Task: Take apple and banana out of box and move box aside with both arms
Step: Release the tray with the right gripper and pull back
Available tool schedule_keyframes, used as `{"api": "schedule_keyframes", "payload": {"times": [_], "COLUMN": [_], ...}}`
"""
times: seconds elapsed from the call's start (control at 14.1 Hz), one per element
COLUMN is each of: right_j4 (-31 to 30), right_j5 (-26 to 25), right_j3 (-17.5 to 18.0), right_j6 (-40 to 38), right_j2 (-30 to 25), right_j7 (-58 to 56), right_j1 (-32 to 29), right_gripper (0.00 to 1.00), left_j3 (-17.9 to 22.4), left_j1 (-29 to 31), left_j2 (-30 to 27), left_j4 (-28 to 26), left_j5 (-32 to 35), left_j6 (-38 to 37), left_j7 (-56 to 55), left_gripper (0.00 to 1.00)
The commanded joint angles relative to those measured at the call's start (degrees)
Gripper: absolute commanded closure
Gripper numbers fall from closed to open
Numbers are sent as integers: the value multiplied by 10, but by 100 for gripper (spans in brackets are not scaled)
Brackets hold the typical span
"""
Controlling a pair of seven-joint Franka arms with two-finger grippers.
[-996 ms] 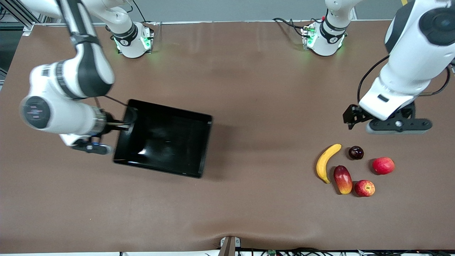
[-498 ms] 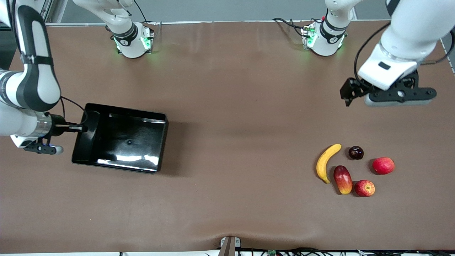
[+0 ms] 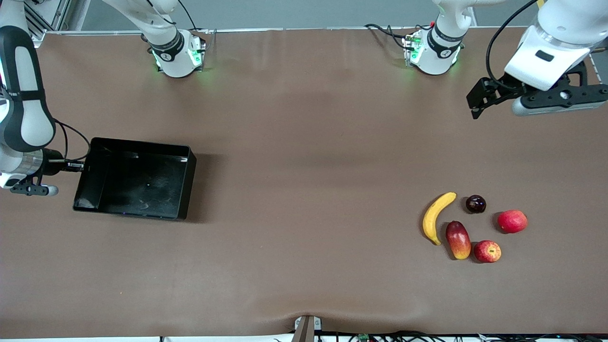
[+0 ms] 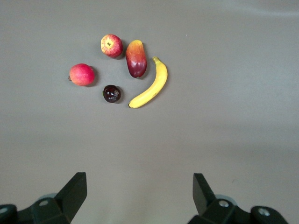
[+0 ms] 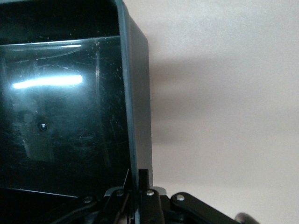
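The black tray (image 3: 142,209) is at the right arm's end of the table. My right gripper (image 3: 78,166) is shut on its end wall; in the right wrist view the wall (image 5: 140,93) runs between the closed fingers of the gripper (image 5: 138,186). I cannot tell whether the tray rests on the table. The yellow banana (image 3: 437,217) and the red apple with yellow patches (image 3: 487,251) lie at the left arm's end. My left gripper (image 3: 477,102) is open and empty, high over bare table near the left arm's end. Its wrist view shows the gripper (image 4: 140,196), banana (image 4: 150,86) and apple (image 4: 111,45).
Beside the banana lie a red-yellow mango-like fruit (image 3: 458,240), a small dark round fruit (image 3: 475,204) and another red fruit (image 3: 512,221). The two green-lit arm bases (image 3: 178,54) stand along the table edge farthest from the front camera.
My right arm has carried the tray toward the right arm's end of the table and levelled it. My left gripper has risen and moved away from the fruits, toward the table edge farthest from the front camera.
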Motion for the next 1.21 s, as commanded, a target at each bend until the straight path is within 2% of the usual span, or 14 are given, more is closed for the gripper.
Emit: {"api": "schedule_keyframes", "payload": {"times": [0.0, 0.14, 0.36, 0.43, 0.5, 0.57, 0.85, 1.0, 1.14], "right_j4": [-27, -47, -53, -52, -47, -46, 4, 60, 116], "right_j5": [9, 14, 21, 22, 22, 22, 21, 22, 22], "right_j3": [14, 14, 14, 14, 14, 14, 17, 18, 18], "right_j6": [24, 50, 57, 56, 51, 49, 6, -50, -56], "right_j2": [-2, -1, 6, 14, 16, 16, 16, 18, 32], "right_j7": [-22, -30, -36, -36, -35, -34, -35, -38, -37], "right_j1": [-21, -25, -33, -33, -33, -29, -22, 1, 21], "right_gripper": [100, 100, 100, 100, 53, 1, 0, 0, 0], "left_j3": [47, 93, 144, 151, 152, 151, 150, 150, 151], "left_j1": [-18, -34, -55, -57, -58, -54, -56, -55, -51], "left_j2": [-17, -24, -45, -54, -56, -54, -44, -40, -40], "left_j4": [-13, -13, -34, -46, -50, -49, -44, -44, -45], "left_j5": [-32, -39, -55, -64, -64, -64, -56, -52, -48], "left_j6": [-6, -15, -23, -22, -23, -22, -20, -20, -16], "left_j7": [27, 68, 117, 119, 118, 118, 120, 120, 121], "left_gripper": [0, 0, 0, 0, 0, 0, 0, 0, 0]}}
